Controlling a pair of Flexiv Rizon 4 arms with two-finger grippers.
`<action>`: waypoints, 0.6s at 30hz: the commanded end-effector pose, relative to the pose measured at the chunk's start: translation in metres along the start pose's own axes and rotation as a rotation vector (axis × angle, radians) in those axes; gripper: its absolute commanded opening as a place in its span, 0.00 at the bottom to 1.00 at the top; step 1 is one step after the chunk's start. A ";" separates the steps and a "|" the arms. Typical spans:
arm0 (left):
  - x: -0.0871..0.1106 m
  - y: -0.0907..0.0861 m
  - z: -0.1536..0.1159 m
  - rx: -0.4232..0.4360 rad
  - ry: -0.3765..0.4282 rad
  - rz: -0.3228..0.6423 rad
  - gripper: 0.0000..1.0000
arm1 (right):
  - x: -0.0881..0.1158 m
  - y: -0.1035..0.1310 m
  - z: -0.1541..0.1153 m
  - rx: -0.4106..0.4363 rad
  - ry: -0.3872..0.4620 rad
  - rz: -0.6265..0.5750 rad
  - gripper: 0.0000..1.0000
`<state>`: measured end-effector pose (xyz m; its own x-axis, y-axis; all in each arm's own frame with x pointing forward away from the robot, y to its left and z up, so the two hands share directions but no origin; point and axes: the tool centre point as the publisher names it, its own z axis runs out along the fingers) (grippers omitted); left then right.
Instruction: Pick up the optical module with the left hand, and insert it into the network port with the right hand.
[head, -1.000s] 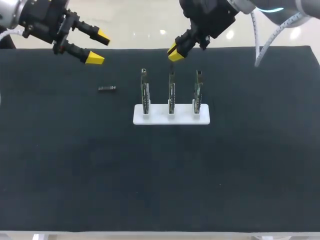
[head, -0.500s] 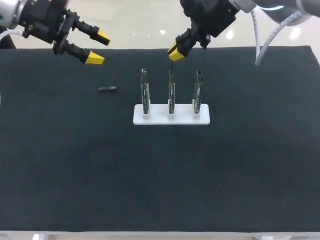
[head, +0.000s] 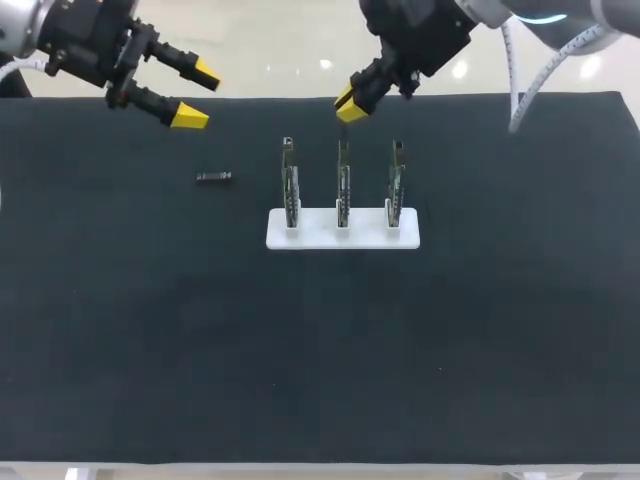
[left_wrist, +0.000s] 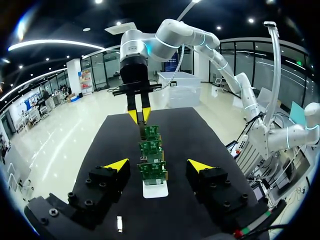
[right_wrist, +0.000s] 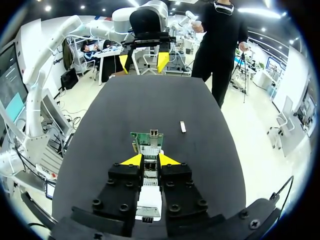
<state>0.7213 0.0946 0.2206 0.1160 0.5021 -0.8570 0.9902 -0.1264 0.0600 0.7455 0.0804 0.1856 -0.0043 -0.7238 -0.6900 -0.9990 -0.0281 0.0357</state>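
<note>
Hardly anything has moved since a second ago: your right tool has kept still, and so has your left tool. You have the right tool narrow, with only a slim gap between its yellow tips and something in it, hanging above the middle circuit board. Your left tool is spread wide and holds nothing, over the far left of the bench. One optical module lies flat on the bench, near the left tool and just left of the holder. That one white holder carries three upright circuit boards, one per slot, each with a network port at its top.
</note>
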 end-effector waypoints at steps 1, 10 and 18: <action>0.000 0.001 0.000 0.001 0.003 -0.001 1.00 | -0.001 0.001 0.000 0.001 0.003 0.002 0.00; 0.000 0.001 0.000 0.001 0.003 -0.001 1.00 | 0.000 0.001 0.001 0.002 0.001 0.001 0.00; 0.000 0.001 0.000 0.001 0.003 -0.001 1.00 | 0.002 0.001 0.002 0.005 -0.003 -0.002 0.00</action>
<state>0.7213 0.0946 0.2206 0.1160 0.5021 -0.8570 0.9902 -0.1264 0.0600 0.7453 0.0810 0.1852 -0.0027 -0.7234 -0.6904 -0.9991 -0.0278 0.0331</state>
